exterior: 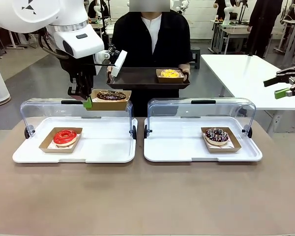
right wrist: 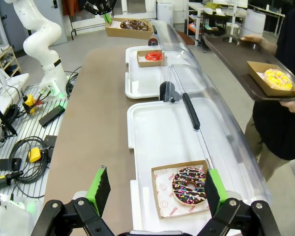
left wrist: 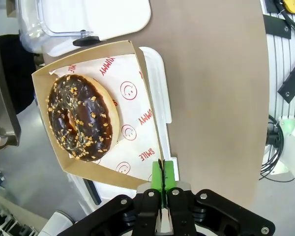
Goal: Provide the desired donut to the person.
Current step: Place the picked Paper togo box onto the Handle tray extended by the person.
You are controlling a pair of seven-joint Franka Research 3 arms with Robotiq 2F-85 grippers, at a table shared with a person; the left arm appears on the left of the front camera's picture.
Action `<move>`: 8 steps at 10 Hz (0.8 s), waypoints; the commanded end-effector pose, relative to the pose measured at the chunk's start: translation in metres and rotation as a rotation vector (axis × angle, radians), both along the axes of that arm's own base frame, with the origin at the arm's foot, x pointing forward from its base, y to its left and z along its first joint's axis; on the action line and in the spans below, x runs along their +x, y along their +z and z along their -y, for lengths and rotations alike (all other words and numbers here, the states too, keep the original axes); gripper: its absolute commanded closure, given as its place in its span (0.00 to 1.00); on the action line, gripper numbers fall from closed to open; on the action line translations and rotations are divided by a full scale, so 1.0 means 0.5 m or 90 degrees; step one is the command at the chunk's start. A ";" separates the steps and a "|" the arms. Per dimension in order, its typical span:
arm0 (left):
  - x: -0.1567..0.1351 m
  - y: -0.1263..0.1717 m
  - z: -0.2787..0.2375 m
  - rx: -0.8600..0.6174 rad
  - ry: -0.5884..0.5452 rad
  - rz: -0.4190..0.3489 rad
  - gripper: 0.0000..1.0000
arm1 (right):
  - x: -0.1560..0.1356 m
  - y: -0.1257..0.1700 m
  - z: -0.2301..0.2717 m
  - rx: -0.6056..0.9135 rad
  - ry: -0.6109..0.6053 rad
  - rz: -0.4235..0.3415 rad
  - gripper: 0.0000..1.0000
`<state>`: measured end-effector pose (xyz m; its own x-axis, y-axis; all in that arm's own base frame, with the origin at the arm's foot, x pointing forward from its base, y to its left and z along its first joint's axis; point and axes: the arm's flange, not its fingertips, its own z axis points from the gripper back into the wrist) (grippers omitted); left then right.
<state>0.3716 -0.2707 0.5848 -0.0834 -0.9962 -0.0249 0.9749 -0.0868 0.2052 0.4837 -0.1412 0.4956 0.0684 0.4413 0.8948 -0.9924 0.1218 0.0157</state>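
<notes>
From the front, the left claw (exterior: 88,102) pinches the corner of a brown cardboard tray (exterior: 110,100) carrying a chocolate nut-sprinkled donut (exterior: 111,95), held aloft above the clear lid of the left white case (exterior: 19,156), near the person's dark serving tray (exterior: 137,78). Keeping the cardboard level and setting it beside the yellow donut (exterior: 170,73) would serve best. The left wrist view reveals the green pads (left wrist: 169,173) clamped on the cardboard rim. The right wrist view shows the right claw (right wrist: 155,189) spread wide, empty, above a rainbow-sprinkled donut (right wrist: 189,185).

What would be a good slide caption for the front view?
Left end effector lifts a boxed chocolate donut toward the person's tray.
</notes>
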 end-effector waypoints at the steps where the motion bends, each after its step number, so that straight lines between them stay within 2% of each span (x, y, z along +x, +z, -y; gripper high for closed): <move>1: -0.005 0.006 -0.003 0.000 -0.004 0.004 1.00 | -0.002 0.000 -0.002 0.004 0.002 0.000 0.00; 8: -0.005 0.006 -0.003 0.000 -0.004 0.004 1.00 | -0.002 0.000 -0.002 0.004 0.002 0.000 0.00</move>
<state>0.3713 -0.2710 0.5848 -0.0843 -0.9961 -0.0249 0.9748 -0.0876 0.2053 0.4837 -0.1412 0.4956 0.0684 0.4413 0.8948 -0.9924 0.1218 0.0157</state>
